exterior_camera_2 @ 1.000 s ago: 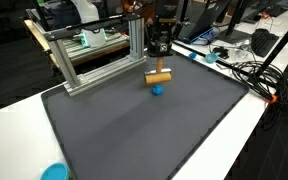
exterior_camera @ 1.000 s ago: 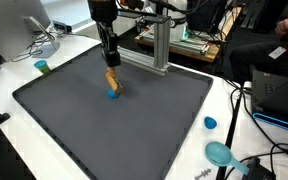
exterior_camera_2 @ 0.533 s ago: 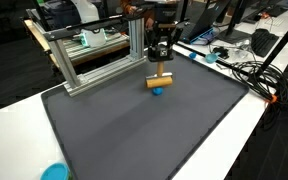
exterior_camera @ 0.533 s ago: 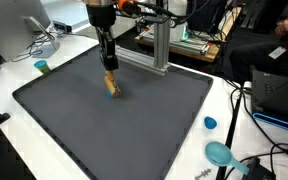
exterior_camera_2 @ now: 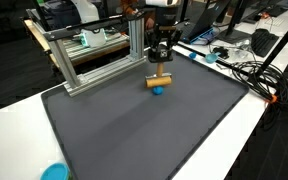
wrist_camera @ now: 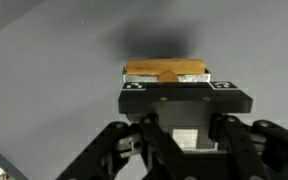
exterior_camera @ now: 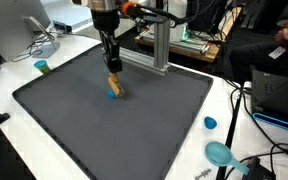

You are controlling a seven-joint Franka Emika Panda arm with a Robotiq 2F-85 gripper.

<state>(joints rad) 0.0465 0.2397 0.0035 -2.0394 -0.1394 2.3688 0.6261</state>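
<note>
one gripper (exterior_camera: 111, 70) hung over the far middle of a dark mat (exterior_camera: 134, 135), its jaws clamped tight on a wooden tool (exterior_camera: 114, 85). in both exterior views the tool (exterior_camera_2: 160, 78) sat crosswise under the fingers, with a short length showing on either side of them. in the wrist view the tan tool (wrist_camera: 165, 69) showed past the two fingers (wrist_camera: 134, 87) and cast a soft shadow on the grey mat beyond it.

straight below the tool a small blue piece (exterior_camera: 112, 96) lay on the mat, also seen in an exterior view (exterior_camera_2: 158, 89). whether tool and piece touched could not be told; they were at least just beside each other.

behind the gripper, along the far edge of the mat, stood a metal frame (exterior_camera: 160, 52). the mat lay on a white table (exterior_camera: 229, 105). on the table right of the mat were a blue cap (exterior_camera: 210, 123) and, nearer, a teal scoop (exterior_camera: 219, 153). a green cup (exterior_camera: 42, 67) stood on the table to the far left.
</note>
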